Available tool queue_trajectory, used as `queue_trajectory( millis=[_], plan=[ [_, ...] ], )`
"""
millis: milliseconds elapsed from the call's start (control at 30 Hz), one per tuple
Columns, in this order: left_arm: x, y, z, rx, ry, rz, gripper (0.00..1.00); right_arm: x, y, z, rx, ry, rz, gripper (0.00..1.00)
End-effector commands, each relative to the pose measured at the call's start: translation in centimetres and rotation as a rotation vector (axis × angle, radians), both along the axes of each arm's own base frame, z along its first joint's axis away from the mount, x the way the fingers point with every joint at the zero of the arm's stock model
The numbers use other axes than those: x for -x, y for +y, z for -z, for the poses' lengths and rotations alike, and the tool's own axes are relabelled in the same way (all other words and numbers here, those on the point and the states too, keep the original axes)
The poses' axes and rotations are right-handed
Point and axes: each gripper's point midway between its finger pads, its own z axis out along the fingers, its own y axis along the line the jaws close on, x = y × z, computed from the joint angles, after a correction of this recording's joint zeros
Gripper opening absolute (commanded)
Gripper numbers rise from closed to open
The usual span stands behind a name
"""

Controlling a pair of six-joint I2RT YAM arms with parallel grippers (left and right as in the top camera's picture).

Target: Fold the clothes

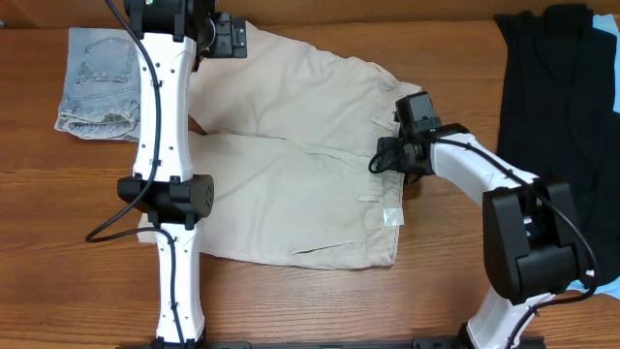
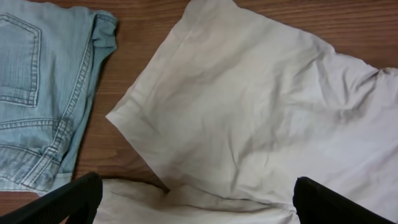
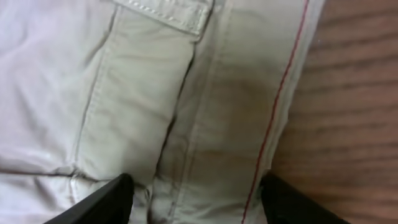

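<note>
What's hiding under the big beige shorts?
The beige shorts lie spread on the wooden table, which shows all around their edges. Whatever is directly beneath the cloth is covered, so nothing else can be seen there.

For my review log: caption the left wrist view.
Left gripper open over a leg of the beige shorts, denim shorts beside them on the wooden table.
</note>
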Motion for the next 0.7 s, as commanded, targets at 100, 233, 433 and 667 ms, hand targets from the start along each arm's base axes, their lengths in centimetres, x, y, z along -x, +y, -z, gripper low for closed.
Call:
queue_trajectory(
  millis=[100,233,433,667],
  plan=[
    [-0.1,0.2,-1.3,-0.021,-0.040,-0.007,1.00,1.2,-4.1,4.4,0.184,0.071,0.114,0.65],
    [-0.3,0.2,-1.5,-0.020,-0.051,-0.008,1.00,0.0,-6.5,4.1,0.207,0.034,0.177,0.65],
    [-0.4,0.2,-1.5,-0.019,-0.056,-0.007,1.00,-0.5,-11.9,4.0,0.212,0.031,0.310,0.61],
    [-0.5,0.1,-1.6,-0.018,-0.060,-0.007,1.00,-0.8,-15.9,3.8,0.210,0.017,0.401,0.61]
  ],
)
